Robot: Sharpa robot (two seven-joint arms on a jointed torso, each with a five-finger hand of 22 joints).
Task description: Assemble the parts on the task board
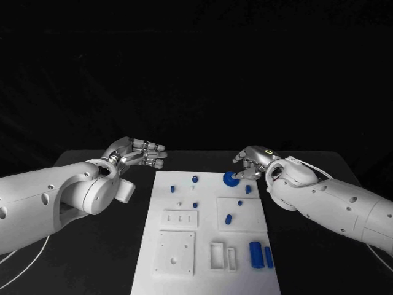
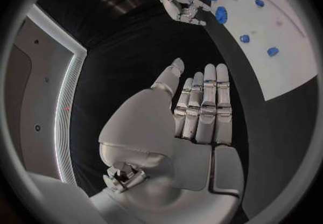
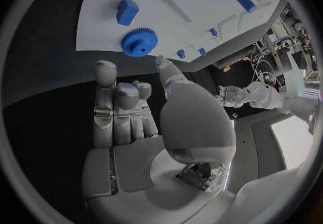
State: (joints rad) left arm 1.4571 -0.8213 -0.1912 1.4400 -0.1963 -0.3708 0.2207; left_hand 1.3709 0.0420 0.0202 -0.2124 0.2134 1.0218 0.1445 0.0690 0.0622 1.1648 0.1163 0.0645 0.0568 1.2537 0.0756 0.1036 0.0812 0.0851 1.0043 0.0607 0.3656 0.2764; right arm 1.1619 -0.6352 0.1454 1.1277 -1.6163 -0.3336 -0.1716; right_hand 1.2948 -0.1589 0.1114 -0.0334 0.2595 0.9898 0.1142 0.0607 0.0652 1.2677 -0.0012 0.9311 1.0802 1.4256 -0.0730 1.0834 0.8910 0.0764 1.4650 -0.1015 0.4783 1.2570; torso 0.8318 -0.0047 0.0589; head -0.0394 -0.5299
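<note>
Gear (image 1: 230, 178) lies at the board's (image 1: 210, 270) twelve o'clock edge; right hand (image 1: 252, 163) hovers empty, fingers apart. A glancing touch could knock it off. Left hand (image 1: 136, 153) idles, empty.

Bare black table (image 1: 104, 163) flanks task board (image 1: 183, 184) on both sides. Right hand (image 1: 252, 163) crowds blue gear (image 1: 231, 178) at far right corner. Left hand (image 1: 136, 153) hovers off far left corner. Pegs (image 1: 196, 179) dot far half; blue cylinders (image 1: 256, 254) line near right edge.

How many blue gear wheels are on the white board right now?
1: the blue gear lies at the far right edge of the white board, just in front of the right robot hand. Smaller blue parts elsewhere aren't gears.
</note>
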